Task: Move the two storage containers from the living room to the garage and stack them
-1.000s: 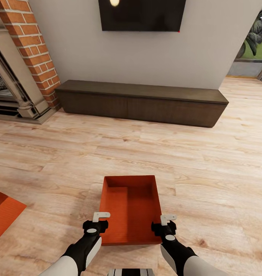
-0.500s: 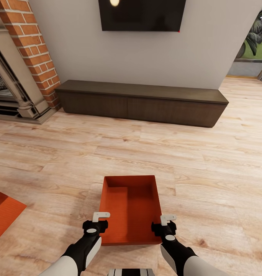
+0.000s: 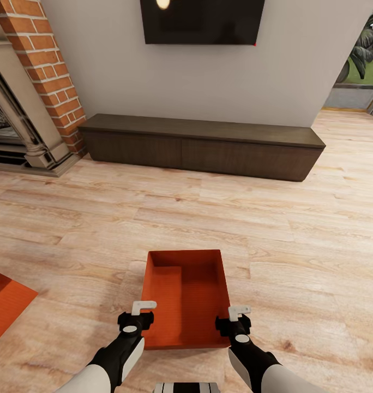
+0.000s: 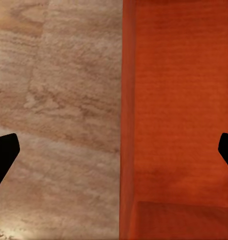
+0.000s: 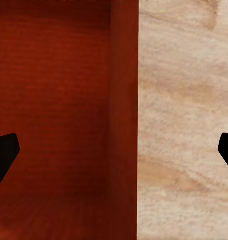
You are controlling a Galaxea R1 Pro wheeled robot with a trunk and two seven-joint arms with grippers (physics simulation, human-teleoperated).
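One orange-red storage container sits open-top on the living room's wood-plank floor just in front of me. My left gripper hovers at its near left corner, my right gripper at its near right corner. In the left wrist view the left gripper is open, with the container wall running between its dark fingertips. The right gripper is likewise open across the container wall on the other side. The second storage container lies at the left edge, partly cut off.
A long dark low cabinet stands against the far wall under a wall TV. The brick fireplace is at the back left. A glass door opens at the back right. Wood floor spreads between.
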